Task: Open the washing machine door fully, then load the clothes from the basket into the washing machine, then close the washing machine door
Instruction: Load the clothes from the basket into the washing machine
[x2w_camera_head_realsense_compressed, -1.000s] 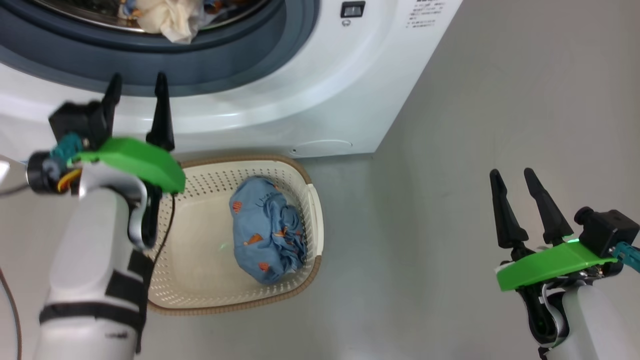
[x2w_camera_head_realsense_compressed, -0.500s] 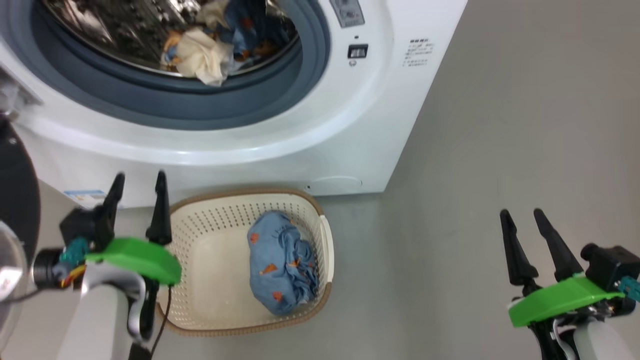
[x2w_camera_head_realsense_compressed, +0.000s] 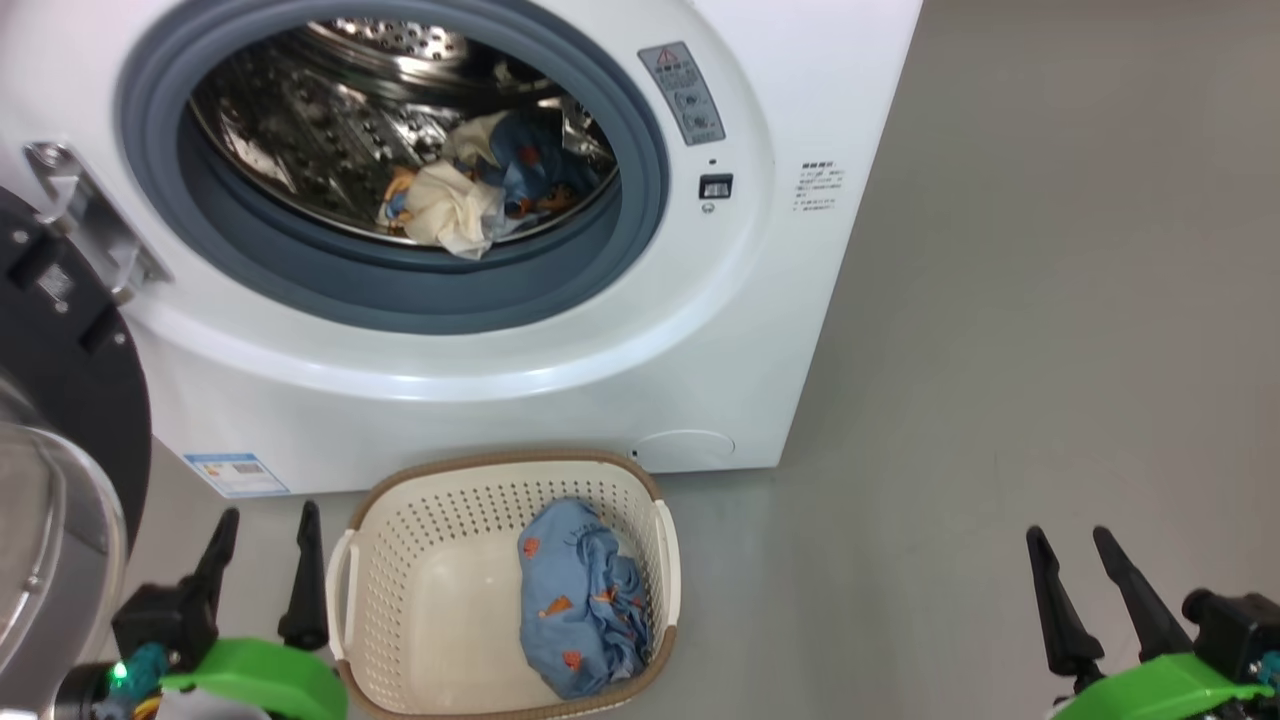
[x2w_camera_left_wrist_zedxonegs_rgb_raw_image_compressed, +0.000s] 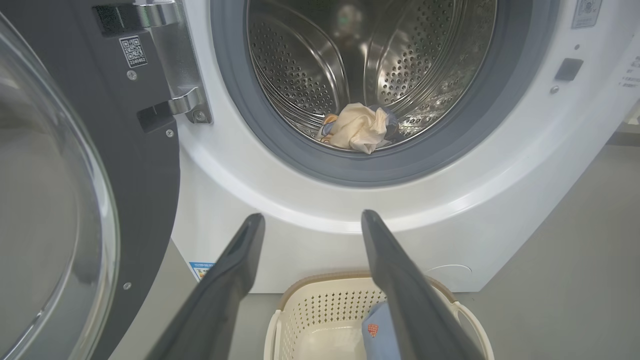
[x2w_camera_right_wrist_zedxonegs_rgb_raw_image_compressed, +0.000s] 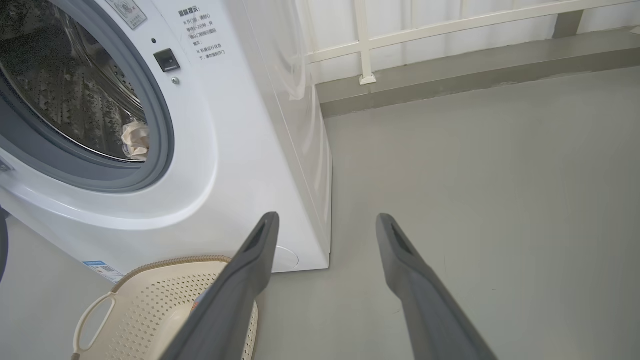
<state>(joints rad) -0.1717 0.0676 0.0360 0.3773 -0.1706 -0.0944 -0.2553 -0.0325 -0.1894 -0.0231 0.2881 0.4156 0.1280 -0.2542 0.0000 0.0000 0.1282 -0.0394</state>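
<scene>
The washing machine (x2w_camera_head_realsense_compressed: 700, 330) stands with its drum exposed. Its door (x2w_camera_head_realsense_compressed: 60, 400) is swung wide to the left, black ring and glass bowl facing me. Cream and blue clothes (x2w_camera_head_realsense_compressed: 470, 195) lie at the drum's front lip, also seen as clothes (x2w_camera_left_wrist_zedxonegs_rgb_raw_image_compressed: 357, 132). The basket (x2w_camera_head_realsense_compressed: 500, 462) sits on the floor before the machine with one blue orange-printed garment (x2w_camera_head_realsense_compressed: 585, 610) inside. My left gripper (x2w_camera_head_realsense_compressed: 269, 510) is open and empty just left of the basket; its wrist view shows the left gripper (x2w_camera_left_wrist_zedxonegs_rgb_raw_image_compressed: 312, 215) pointing at the machine's front. My right gripper (x2w_camera_head_realsense_compressed: 1066, 532) is open and empty, well to the right, over floor.
Bare grey floor (x2w_camera_head_realsense_compressed: 1050, 300) stretches right of the machine. A white railing (x2w_camera_right_wrist_zedxonegs_rgb_raw_image_compressed: 365, 45) on a low kerb runs behind. The open door's hinge (x2w_camera_left_wrist_zedxonegs_rgb_raw_image_compressed: 175, 65) juts out at the left. A blue label sticker (x2w_camera_head_realsense_compressed: 236, 473) marks the machine's lower left corner.
The head camera has swung up, bringing the whole drum opening and door into view. My left gripper has drawn back from the machine's front to beside the basket. Both grippers stay open.
</scene>
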